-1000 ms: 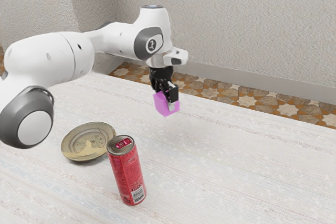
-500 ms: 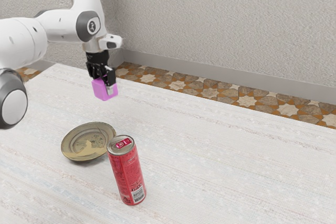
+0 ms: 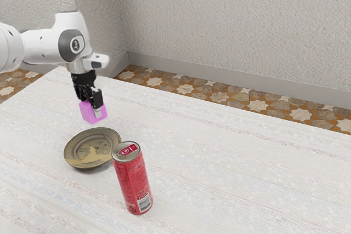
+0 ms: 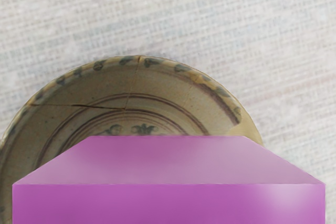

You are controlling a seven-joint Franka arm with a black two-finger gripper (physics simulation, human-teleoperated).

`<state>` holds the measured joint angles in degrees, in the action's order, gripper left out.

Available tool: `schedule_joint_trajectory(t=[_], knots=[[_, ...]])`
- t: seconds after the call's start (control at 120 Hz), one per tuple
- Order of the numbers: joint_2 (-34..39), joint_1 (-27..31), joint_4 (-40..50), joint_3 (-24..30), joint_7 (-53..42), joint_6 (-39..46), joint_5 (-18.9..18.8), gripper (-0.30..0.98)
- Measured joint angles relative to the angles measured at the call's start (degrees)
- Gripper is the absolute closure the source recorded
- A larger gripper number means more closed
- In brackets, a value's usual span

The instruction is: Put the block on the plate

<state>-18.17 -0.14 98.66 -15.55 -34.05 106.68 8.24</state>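
The black gripper (image 3: 92,112) is shut on the magenta block (image 3: 88,114), one finger showing against its side. Block and gripper hang in the air just above the plate's far rim in the exterior view. The round tan plate (image 3: 77,160) lies on the table. In the wrist view the block (image 4: 168,203) looms large at the lower edge, hiding part of the plate (image 4: 100,85) beneath it, whose painted rings and cracks show.
A red can (image 3: 132,182) stands upright close beside the plate, on the exterior view's right of it. The white table (image 3: 236,163) extends around them, with a wall and tiled floor behind.
Still holding the block, my gripper has travelled far toward the exterior view's left, then lower, to near the plate. Plate and can have stayed where they were.
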Motion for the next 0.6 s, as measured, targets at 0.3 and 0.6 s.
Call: schedule_joint_trajectory(t=[0.3, 0.6], knots=[[0.9, 1.5, 8.5, 0.2, -1.6, 6.2, 0.2, 0.28], [0.5, 2.3, 12.7, 0.3, -2.5, 10.8, 0.7, 0.28]])
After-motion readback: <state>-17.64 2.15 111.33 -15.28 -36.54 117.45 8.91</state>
